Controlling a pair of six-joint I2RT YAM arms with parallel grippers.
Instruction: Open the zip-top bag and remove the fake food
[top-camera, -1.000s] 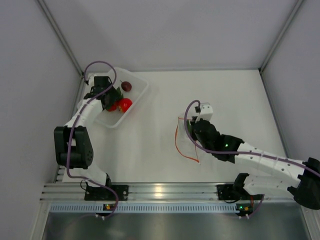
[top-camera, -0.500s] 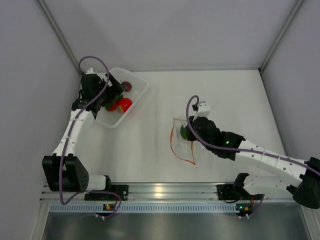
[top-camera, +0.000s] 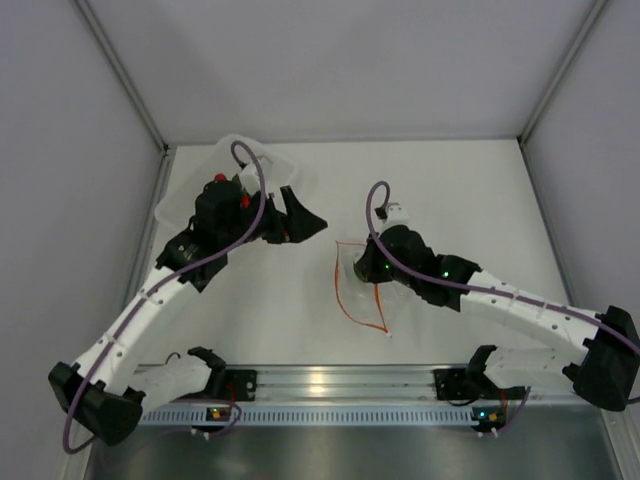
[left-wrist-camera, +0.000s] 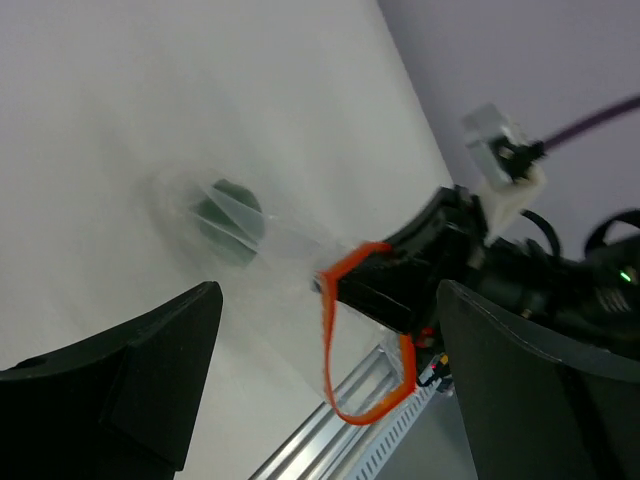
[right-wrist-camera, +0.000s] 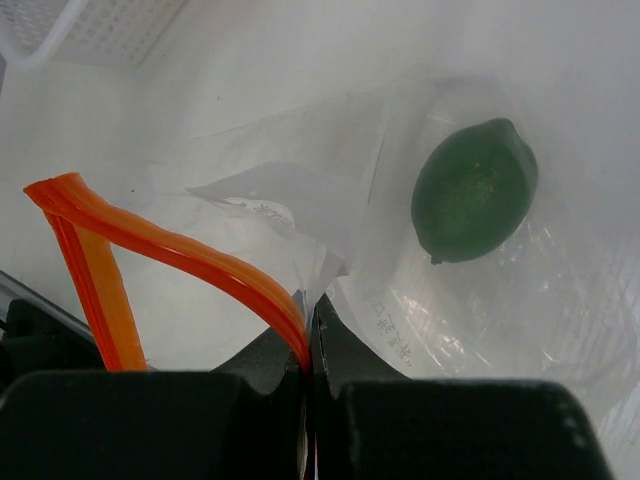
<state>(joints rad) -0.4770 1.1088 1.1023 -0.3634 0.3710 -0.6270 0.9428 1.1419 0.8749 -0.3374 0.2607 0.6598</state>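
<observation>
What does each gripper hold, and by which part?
The right gripper pinches the zip-top bag by its orange zip strip. The left gripper is open and holds nothing.

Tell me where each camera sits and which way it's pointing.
Top external: above and behind, looking down on the table; both arms show.
Left wrist: faces right across the table at the bag; the open left gripper frames the view.
Right wrist: looks down at the bag; the right gripper pinches the zip.
Shared: both wrist views show the green ball in the bag.
</observation>
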